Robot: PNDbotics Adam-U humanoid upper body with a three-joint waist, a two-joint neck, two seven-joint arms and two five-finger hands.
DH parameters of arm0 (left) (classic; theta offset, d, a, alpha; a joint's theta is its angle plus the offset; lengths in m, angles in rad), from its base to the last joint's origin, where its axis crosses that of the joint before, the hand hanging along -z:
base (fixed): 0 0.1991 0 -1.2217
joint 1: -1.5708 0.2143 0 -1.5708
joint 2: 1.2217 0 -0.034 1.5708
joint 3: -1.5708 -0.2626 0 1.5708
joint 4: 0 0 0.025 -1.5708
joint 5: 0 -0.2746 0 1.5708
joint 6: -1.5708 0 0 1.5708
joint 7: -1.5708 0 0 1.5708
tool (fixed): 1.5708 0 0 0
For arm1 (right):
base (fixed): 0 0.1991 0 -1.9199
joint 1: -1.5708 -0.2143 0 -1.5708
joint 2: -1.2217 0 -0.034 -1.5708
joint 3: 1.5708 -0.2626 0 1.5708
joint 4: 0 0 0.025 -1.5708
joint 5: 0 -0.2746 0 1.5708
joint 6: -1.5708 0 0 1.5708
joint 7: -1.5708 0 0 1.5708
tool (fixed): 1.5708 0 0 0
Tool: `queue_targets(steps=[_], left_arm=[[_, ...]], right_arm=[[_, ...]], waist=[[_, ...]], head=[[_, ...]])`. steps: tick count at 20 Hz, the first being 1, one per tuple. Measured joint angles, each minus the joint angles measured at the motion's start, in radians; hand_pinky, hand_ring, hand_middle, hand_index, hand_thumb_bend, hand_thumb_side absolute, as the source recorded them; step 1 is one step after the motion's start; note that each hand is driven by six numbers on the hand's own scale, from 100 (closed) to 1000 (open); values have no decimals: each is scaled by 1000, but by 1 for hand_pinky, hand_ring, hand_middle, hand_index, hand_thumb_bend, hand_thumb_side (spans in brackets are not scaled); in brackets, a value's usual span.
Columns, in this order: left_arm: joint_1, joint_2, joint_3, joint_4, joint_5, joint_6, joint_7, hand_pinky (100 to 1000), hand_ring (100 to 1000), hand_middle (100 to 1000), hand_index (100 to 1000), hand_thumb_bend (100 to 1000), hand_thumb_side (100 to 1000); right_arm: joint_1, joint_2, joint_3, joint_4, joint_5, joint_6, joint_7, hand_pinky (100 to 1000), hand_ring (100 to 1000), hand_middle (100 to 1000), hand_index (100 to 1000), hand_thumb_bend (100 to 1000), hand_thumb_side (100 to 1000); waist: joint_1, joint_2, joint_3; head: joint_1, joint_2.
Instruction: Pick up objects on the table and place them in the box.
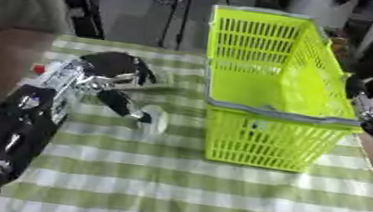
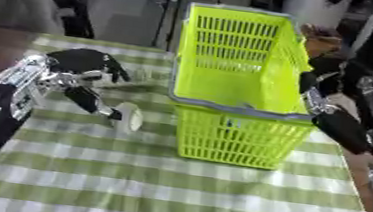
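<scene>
Your left hand (image 1: 115,69) is reaching in from the left side, low over the surface (image 1: 215,192) with the green and white checked cloth. Its black fingers are curling down and its thumb is pointing down toward a small white round thing (image 1: 155,120). The thumb tip is touching this white thing or sitting just beside it; you cannot tell which. The fingers are not closing around it. The white thing is lying on the cloth, just to the left of the bright yellow-green plastic basket with the grey rim (image 1: 271,87), and it is outside the basket.

A pale flat strip (image 1: 153,88) is lying on the cloth right under your left hand's fingers, between the hand and the basket.

The basket is standing upright on the surface, toward the far right part. What is lying inside it is too hard to make out.

Your right hand (image 2: 311,89) is showing beside the right wall of the basket, near its rim. You cannot tell if its fingers are apart or together.
</scene>
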Motion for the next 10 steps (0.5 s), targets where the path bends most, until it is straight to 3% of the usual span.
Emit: queue_targets(steps=[10], left_arm=[[5,-13,-6,17,-19,1,34,837,819,589,833,740,710]], right_arm=[[0,1,0,0,0,0,0,563,548,614,779,274,559]], waist=[[0,0,-1]], head=[[2,0]])
